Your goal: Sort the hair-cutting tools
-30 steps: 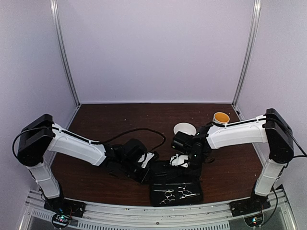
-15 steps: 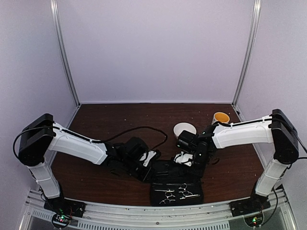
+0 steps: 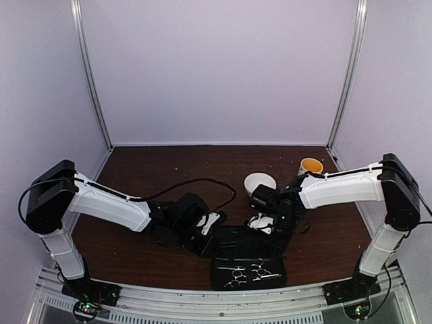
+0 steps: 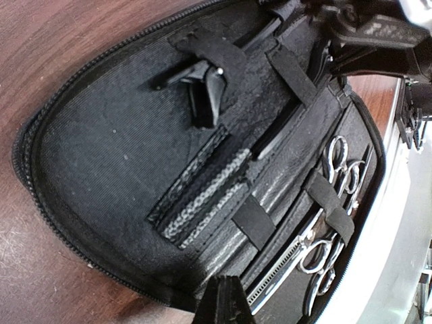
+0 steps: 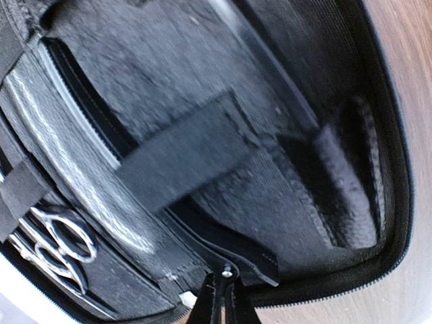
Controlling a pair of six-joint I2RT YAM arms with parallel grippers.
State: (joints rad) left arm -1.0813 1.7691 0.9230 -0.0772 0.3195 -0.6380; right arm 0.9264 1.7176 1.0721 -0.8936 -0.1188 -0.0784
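Two robot arms meet over an open black zip case (image 3: pixel 233 243) lying on a brown table (image 3: pixel 148 169) by its front edge. The left gripper (image 4: pixel 226 297) has its fingers pressed together at the case's left rim. The right gripper (image 5: pixel 223 297) is also pressed together, w/ its tips right at the zipper edge on the far-right side. That view is blurred, so it's unclear whether any fabric is pinched.

Both silver scissors (image 4: pixel 331 216) sit side by side in the near half of the case, blades tucked under elastic straps and ring handles exposed; the same rings show at lower left in the right wrist view. In the far half, a small black clip-like piece (image 4: pixel 206 88) lies under another strap, approx. mid-panel. Beyond the case stand a white bowl (image 3: pixel 260 181) and, farther right near the back corner, a yellow cup (image 3: pixel 311 165).
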